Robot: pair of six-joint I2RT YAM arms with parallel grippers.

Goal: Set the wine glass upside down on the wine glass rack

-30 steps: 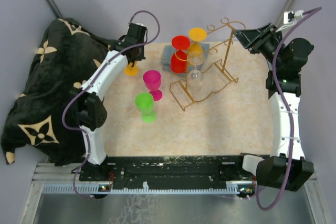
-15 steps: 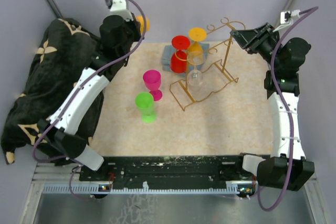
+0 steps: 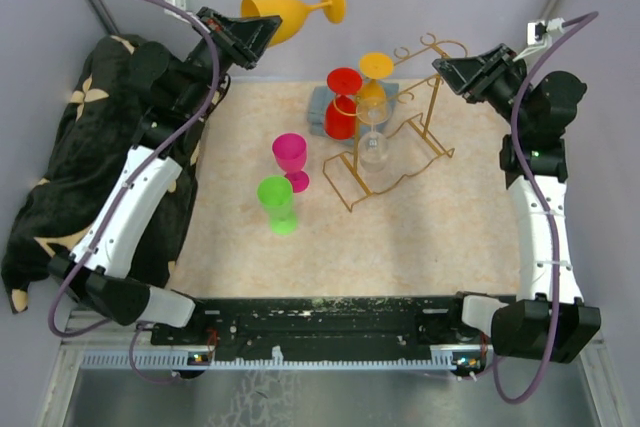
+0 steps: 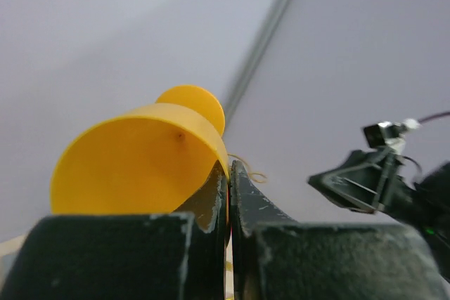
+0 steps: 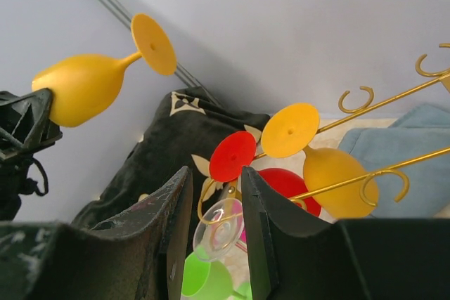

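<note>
High at far left, the wine glass sits level, foot rightward

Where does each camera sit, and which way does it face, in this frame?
Top external: above and behind the bases, looking down on the table; both arms show, the left gripper holding the yellow wine glass aloft, the right gripper beside the wine glass rack.
Left wrist: on the left arm, up high, facing the grey wall; its shut fingers pinch the glass's rim.
Right wrist: faces left across the rack's rails; its open fingers show.
Shared: all views show the yellow glass.
</note>
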